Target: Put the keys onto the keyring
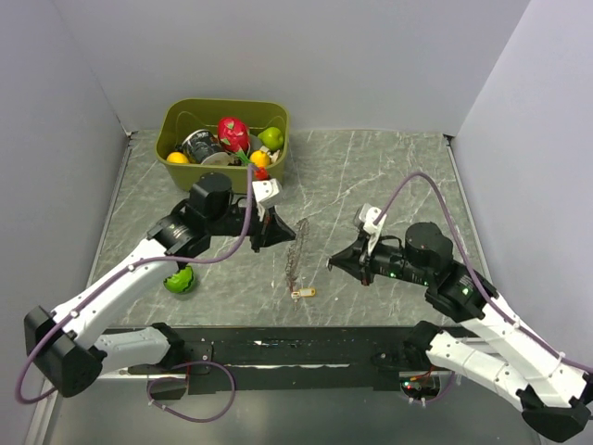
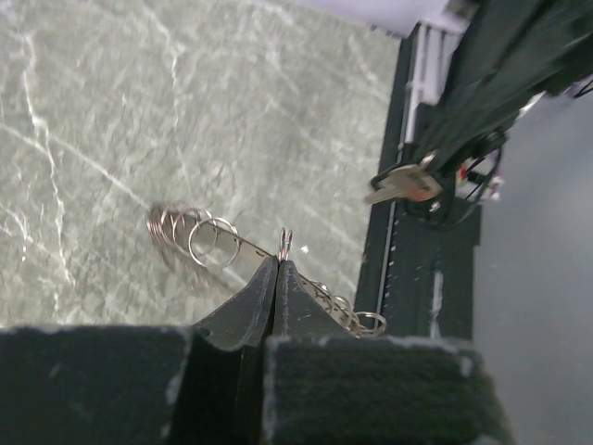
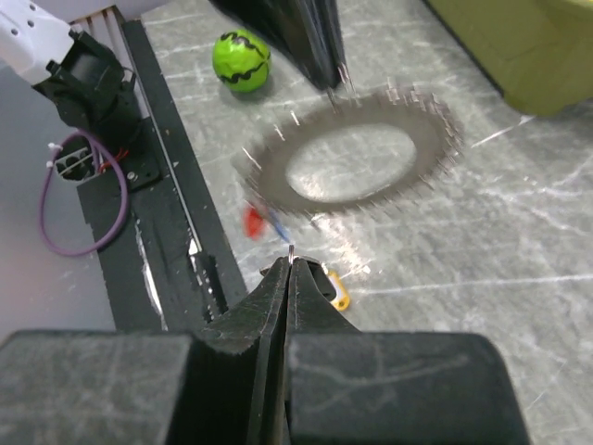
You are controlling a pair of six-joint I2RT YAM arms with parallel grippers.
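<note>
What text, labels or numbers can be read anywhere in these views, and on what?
None legible.
Dark can in the green bin: print too small to read.
Red tag on the keyring: blurred.
Key in the right tool: no stamp readable.
Green ball: black squiggle, not lettering.

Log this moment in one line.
left gripper: shut on keyring | right gripper: shut on key | yellow-headed key: on table
</note>
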